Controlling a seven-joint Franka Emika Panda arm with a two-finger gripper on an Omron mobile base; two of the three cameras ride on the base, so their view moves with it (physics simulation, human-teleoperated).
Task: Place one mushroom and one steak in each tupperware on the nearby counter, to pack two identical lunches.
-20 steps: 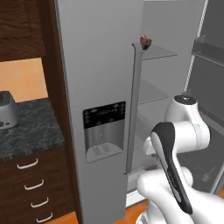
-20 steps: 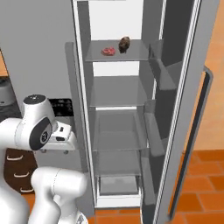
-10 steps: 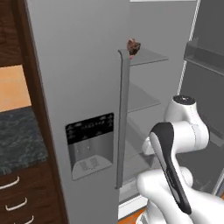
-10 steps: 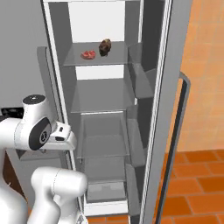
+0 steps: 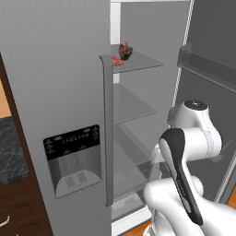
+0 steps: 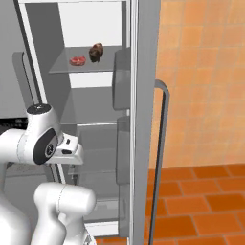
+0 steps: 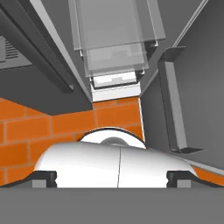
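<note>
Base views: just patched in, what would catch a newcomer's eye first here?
The open fridge: on its upper glass shelf lie a red steak and a brown mushroom, side by side, the steak to the left in the right base view. In front stands the white arm, folded low, well below that shelf. The closed door beside it carries a dark dispenser panel.

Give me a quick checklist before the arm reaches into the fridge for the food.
1. Fridge door swung open: ok.
2. Steak lying on the top shelf: ok.
3. Mushroom beside the steak on that shelf: ok.
4. Gripper open, nothing between its fingertips: ok.
5. Gripper raised to the top shelf: not ok, it points down at the floor.
6. Tupperware ready on the counter: cannot tell.
</note>
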